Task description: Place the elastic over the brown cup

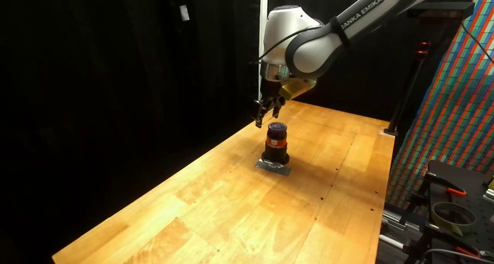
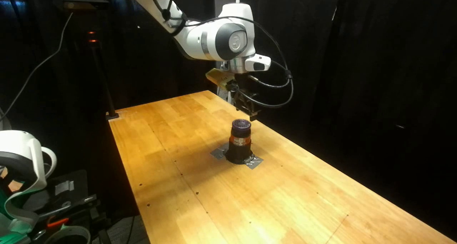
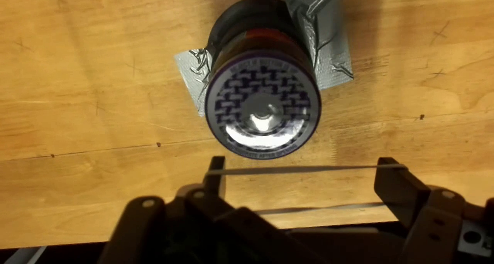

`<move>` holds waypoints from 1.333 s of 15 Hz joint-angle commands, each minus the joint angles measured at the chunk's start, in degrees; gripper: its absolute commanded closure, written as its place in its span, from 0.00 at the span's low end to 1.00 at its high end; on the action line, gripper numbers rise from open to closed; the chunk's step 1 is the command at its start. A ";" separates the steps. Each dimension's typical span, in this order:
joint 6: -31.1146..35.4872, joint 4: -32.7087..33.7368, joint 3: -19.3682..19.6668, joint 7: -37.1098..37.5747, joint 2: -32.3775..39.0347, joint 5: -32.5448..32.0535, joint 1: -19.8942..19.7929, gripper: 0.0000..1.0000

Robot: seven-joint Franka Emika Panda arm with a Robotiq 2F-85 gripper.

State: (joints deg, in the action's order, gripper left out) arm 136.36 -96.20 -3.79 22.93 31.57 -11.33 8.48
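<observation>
The brown cup is a jar-like cylinder with an orange-red label, a dark lower part and a purple patterned lid. It stands upright on the table in both exterior views (image 1: 276,142) (image 2: 240,140) and fills the upper middle of the wrist view (image 3: 262,102). My gripper (image 3: 301,179) is open. A thin pale elastic (image 3: 298,169) is stretched in a loop around its two fingers. In both exterior views the gripper (image 1: 267,120) (image 2: 246,113) hangs slightly above lid height, off to one side of the cup. The elastic loop is beside the lid, apart from it.
Grey tape (image 1: 283,171) (image 3: 334,59) fixes the cup's base to the wooden table (image 1: 239,217). The table's edge runs close behind the gripper, with a black curtain (image 1: 127,102) beyond. A black post (image 1: 405,90) stands at the table's far corner.
</observation>
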 commanded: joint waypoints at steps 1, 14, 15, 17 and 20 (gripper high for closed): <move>-5.25 7.47 2.23 -2.82 4.35 2.31 0.88 0.00; -9.32 6.05 1.91 -8.32 5.91 8.14 -1.51 0.00; -8.92 4.39 1.78 -8.55 4.69 8.81 -1.81 0.00; -7.58 0.87 1.57 -9.22 2.21 10.39 -2.50 0.00; -4.56 -5.05 1.49 -10.47 -1.56 12.69 -3.42 0.00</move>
State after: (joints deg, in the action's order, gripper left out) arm 128.75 -93.11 -1.92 14.76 35.84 -1.08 6.41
